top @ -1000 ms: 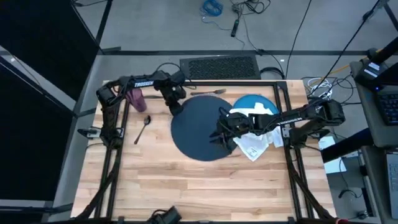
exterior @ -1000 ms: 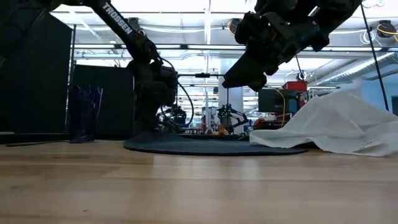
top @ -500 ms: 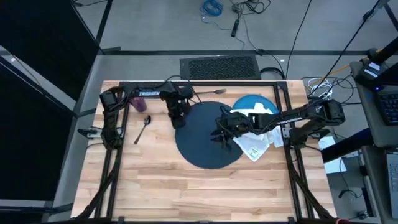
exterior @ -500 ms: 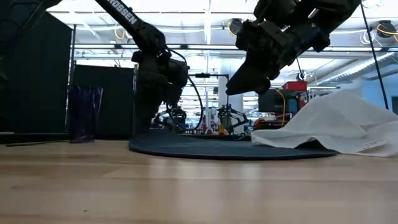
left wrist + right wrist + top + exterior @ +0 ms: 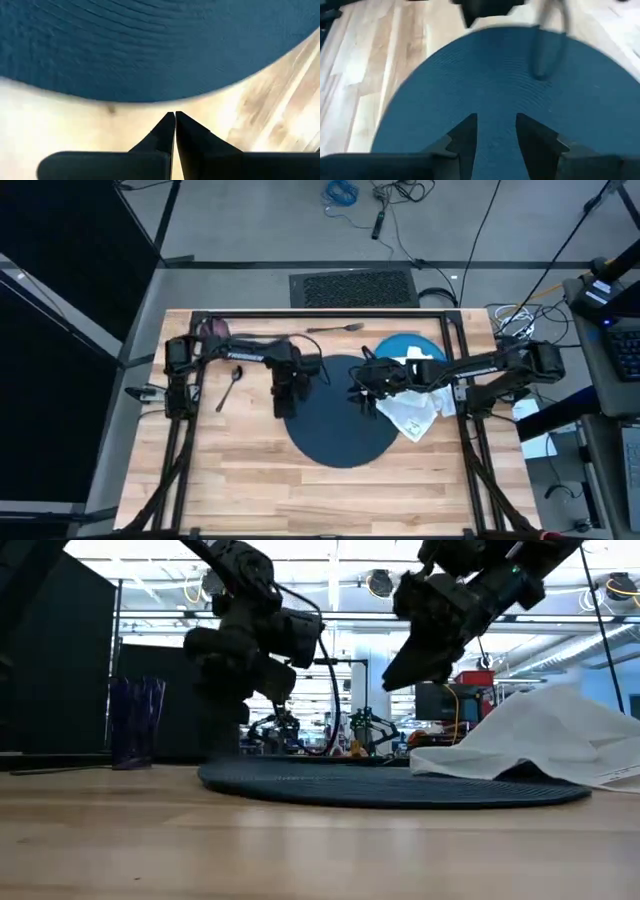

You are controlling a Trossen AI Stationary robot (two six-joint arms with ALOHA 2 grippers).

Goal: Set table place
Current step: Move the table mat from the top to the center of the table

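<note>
There is some text I can read from here.
On my overhead feed there is a strip of white lettering along the left arm [image 5: 240, 357], on its forearm link, and it reads "TROSSEN". The white napkin [image 5: 418, 415] carries some small dark print near its edge, and that is illegible in both the overhead and table-level feeds.
</note>
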